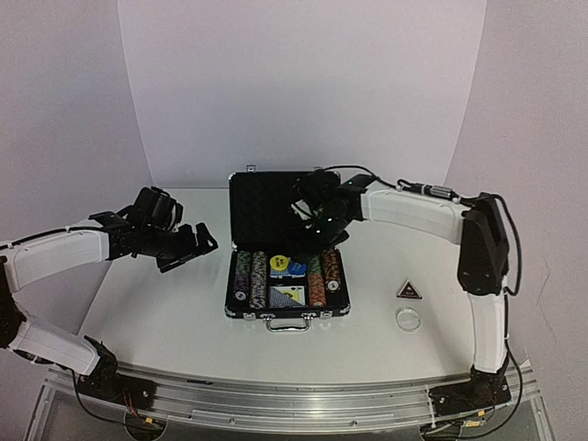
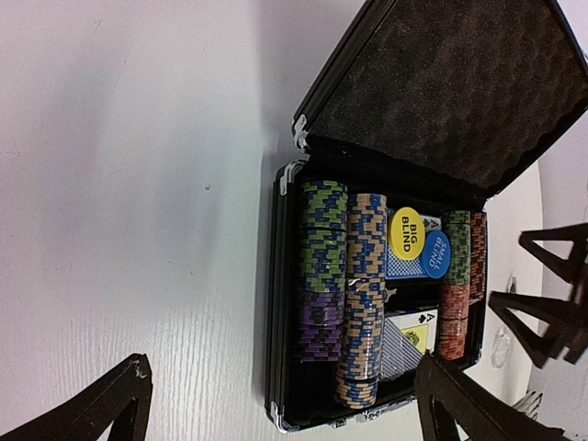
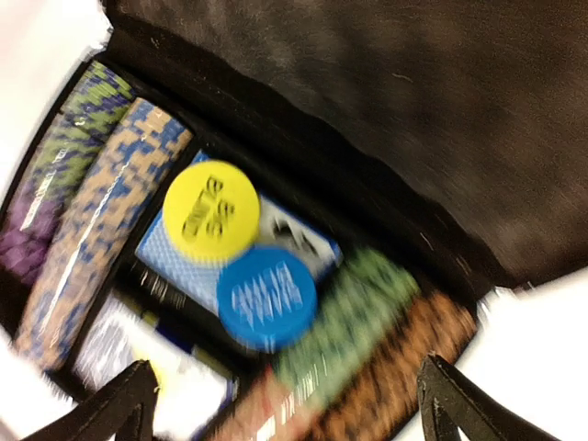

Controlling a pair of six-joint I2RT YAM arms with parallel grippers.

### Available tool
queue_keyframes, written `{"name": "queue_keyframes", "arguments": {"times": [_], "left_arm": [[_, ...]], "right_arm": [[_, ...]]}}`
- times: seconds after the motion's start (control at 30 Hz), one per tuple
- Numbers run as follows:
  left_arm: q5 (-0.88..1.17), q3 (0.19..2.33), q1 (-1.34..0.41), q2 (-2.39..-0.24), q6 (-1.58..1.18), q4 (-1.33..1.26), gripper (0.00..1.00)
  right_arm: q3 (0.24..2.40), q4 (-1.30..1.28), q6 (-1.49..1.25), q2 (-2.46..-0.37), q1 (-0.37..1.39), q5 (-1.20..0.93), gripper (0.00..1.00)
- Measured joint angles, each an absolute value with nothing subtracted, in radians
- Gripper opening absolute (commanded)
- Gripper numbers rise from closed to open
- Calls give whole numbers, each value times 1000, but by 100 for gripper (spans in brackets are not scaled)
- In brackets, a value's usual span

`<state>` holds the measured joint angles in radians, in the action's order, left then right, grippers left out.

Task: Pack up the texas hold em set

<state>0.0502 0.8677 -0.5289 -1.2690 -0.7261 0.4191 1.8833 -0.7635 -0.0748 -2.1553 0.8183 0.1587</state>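
One case (image 1: 266, 209) stands open at the middle of the table (image 1: 156, 317), its handle toward the near edge and its foam-lined lid upright on the far side. The tray holds four chip rows: a green-and-purple row (image 2: 322, 271) against the left wall, a tan-and-blue row (image 2: 364, 294) touching it, and a green-and-red row (image 2: 454, 294) with a brown-red row (image 2: 478, 257) against the right wall. Two decks lie between the row pairs, the far deck (image 2: 401, 267) blue back up and the near deck (image 2: 411, 338) toward the handle. Two discs rest on the far deck: one yellow disc (image 3: 210, 209) and one blue disc (image 3: 266, 296), edges touching. Two items lie on the table to the right of the case, apart from it: one triangular button (image 1: 409, 290) and one clear disc (image 1: 408, 319), the disc nearer the near edge. The right gripper (image 1: 322, 234) hangs over the far middle of the tray, fingers spread wide, holding nothing. The left gripper (image 1: 188, 246) hovers above the table to the left of the case, fingers likewise spread, holding nothing.
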Motion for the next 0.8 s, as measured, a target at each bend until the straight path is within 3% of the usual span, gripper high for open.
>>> {"name": "queue_keyframes", "arguments": {"times": [0.17, 0.33, 0.53, 0.8], "left_arm": [[51, 868, -529, -1269, -726, 418, 100], [52, 868, -529, -1269, -726, 414, 100], [55, 868, -529, -1280, -726, 395, 100], [85, 868, -529, -1333, -722, 374, 100]], "right_arm": [[1634, -751, -178, -1880, 777, 184, 98], [1334, -753, -289, -1657, 584, 186, 98], [1126, -780, -374, -1621, 397, 175, 98], [1120, -769, -622, -1685, 360, 149, 98]]}}
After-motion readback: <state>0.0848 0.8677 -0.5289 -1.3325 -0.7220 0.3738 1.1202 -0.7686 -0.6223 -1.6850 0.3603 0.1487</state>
